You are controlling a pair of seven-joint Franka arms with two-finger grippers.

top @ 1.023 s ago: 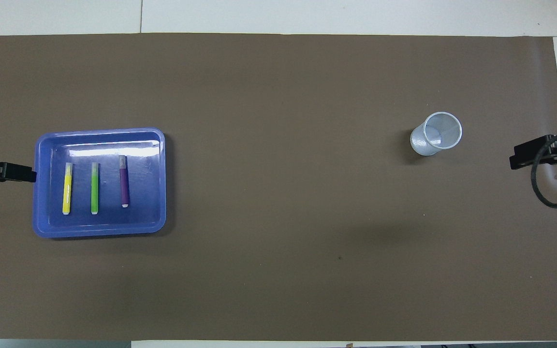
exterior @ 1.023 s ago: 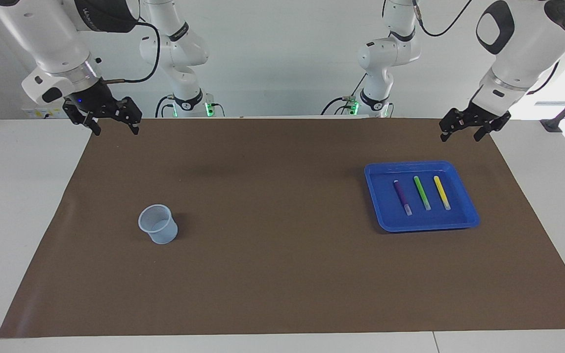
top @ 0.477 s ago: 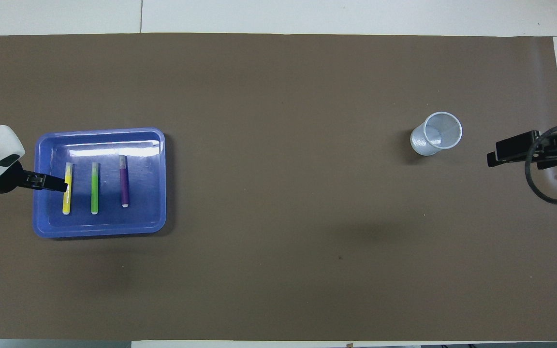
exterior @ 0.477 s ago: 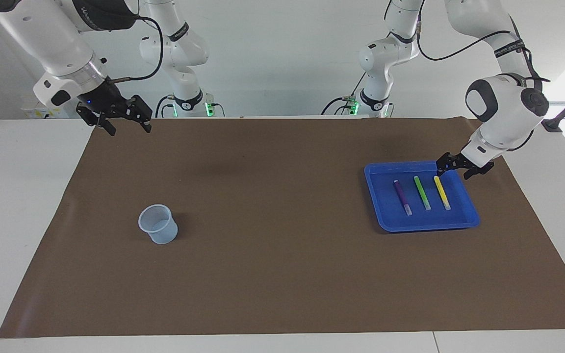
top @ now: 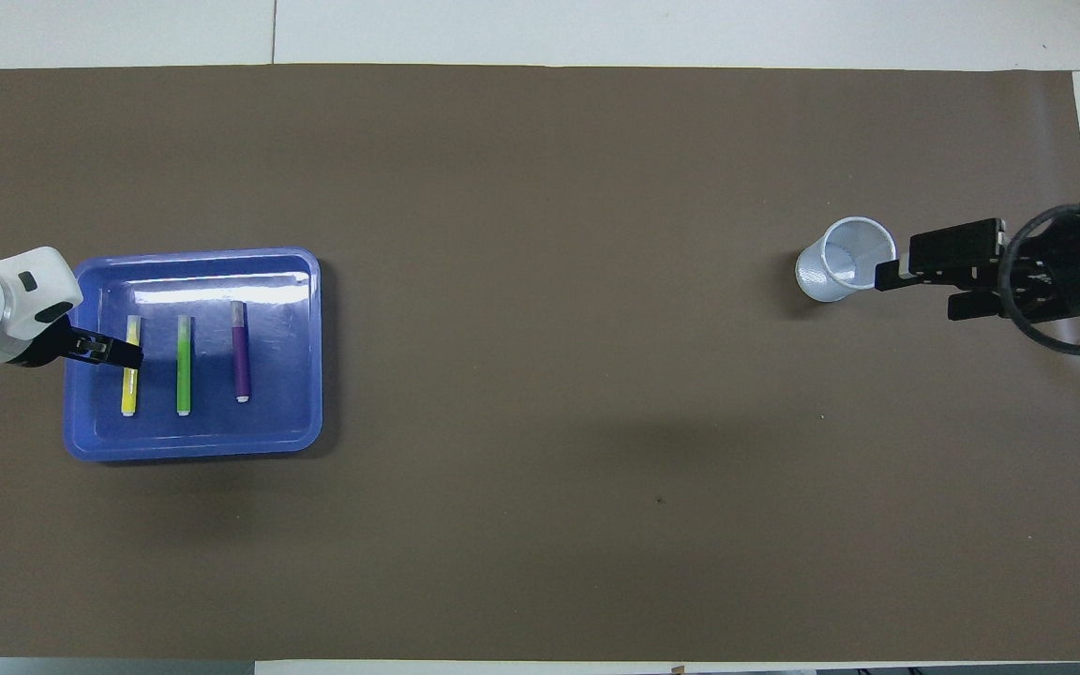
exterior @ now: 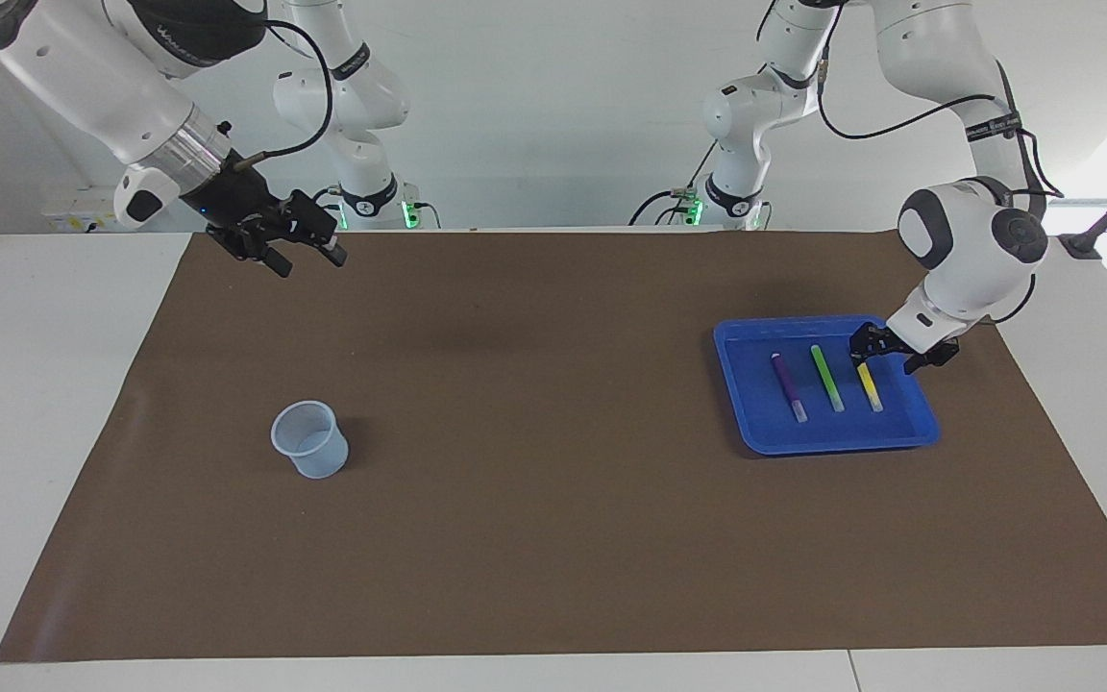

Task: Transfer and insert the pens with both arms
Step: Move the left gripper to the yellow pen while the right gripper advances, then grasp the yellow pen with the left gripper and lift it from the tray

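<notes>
The left gripper (exterior: 890, 348) is coming down over the yellow pen in the blue tray (exterior: 741, 404), fingers spread. The green pen (exterior: 826, 378) and purple pen (exterior: 787, 384) lie beside it. The right gripper (exterior: 304, 255), fingers spread, hangs above the mat, near the cup (exterior: 309, 439)

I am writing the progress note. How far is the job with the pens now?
Nothing is finished: the cup looks empty, and the yellow pen, green pen and purple pen all lie in the blue tray. In hand: the left gripper is still coming down over the yellow pen. The right gripper hangs in the air, holding nothing. Left: lifting, handing over and inserting all three.
</notes>
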